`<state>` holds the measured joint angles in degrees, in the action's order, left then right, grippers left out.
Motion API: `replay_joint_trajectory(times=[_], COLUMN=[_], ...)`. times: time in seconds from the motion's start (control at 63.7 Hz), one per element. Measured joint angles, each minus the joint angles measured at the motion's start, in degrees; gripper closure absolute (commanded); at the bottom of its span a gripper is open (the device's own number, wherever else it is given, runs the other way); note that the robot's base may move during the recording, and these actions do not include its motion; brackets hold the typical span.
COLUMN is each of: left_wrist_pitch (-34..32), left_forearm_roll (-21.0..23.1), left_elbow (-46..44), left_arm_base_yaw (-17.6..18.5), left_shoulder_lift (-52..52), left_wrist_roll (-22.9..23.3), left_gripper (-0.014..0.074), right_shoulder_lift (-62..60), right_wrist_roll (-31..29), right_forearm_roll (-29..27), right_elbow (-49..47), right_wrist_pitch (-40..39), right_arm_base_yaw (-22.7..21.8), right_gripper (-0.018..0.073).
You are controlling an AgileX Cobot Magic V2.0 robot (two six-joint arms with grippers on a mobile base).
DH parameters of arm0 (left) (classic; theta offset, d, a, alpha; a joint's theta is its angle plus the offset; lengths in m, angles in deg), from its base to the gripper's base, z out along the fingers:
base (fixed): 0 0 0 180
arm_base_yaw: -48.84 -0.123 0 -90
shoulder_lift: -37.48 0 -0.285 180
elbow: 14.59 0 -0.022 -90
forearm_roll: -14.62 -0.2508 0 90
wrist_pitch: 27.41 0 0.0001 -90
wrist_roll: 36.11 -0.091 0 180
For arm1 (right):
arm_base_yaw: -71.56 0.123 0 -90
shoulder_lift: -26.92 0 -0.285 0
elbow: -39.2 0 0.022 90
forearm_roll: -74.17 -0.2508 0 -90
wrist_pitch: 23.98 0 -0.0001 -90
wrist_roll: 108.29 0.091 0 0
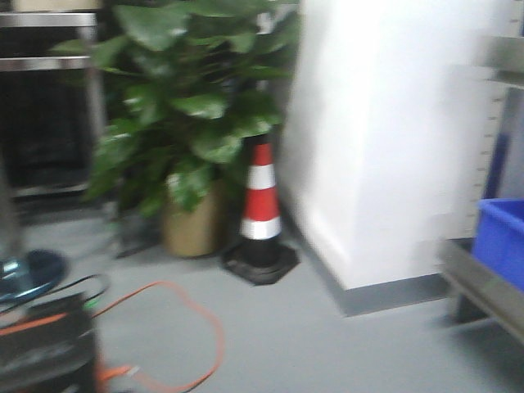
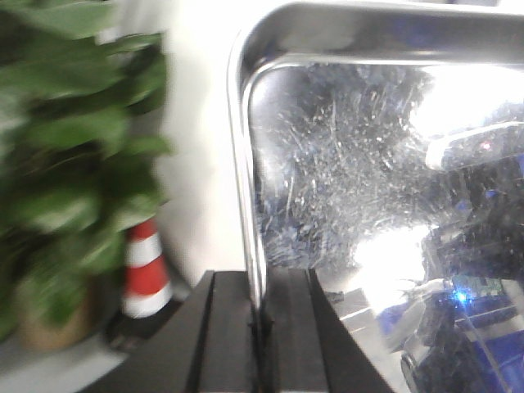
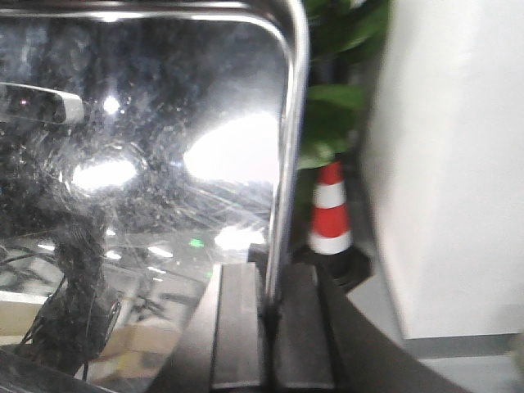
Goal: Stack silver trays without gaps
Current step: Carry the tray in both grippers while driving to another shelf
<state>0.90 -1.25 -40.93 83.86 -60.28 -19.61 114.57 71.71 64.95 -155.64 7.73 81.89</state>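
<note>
Cropped silver tray (image 2: 344, 164), blurred plant (image 1: 188, 106)

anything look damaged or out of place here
The silver tray, gripped at its rim by the left gripper and right gripper, has a base covered in fine scratches. On the floor, an orange cable lies in a loose loop.

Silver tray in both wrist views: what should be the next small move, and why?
Probably keep both end effectors shut and turn slowly right. The left end effector and right end effector each clamp a rim of the silver tray; no second tray is in view, and a blue bin shows only at the front view's right edge.
</note>
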Motion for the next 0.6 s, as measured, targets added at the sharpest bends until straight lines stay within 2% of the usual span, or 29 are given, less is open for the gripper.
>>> replay_joint_trajectory(times=[0.597], left_wrist_pitch=[0.0], left_forearm_roll=[0.0], left_elbow=[0.0], left_arm_base_yaw=[-0.1], left_shoulder_lift=[0.0], left_wrist_roll=[0.0], left_gripper=[0.0615], right_shoulder_lift=[0.0], right_wrist_roll=[0.0], right_forearm_roll=[-0.1], right_elbow=[0.0], right_wrist_pitch=[0.0], right_arm_base_yaw=[0.0], right_gripper=[0.0639])
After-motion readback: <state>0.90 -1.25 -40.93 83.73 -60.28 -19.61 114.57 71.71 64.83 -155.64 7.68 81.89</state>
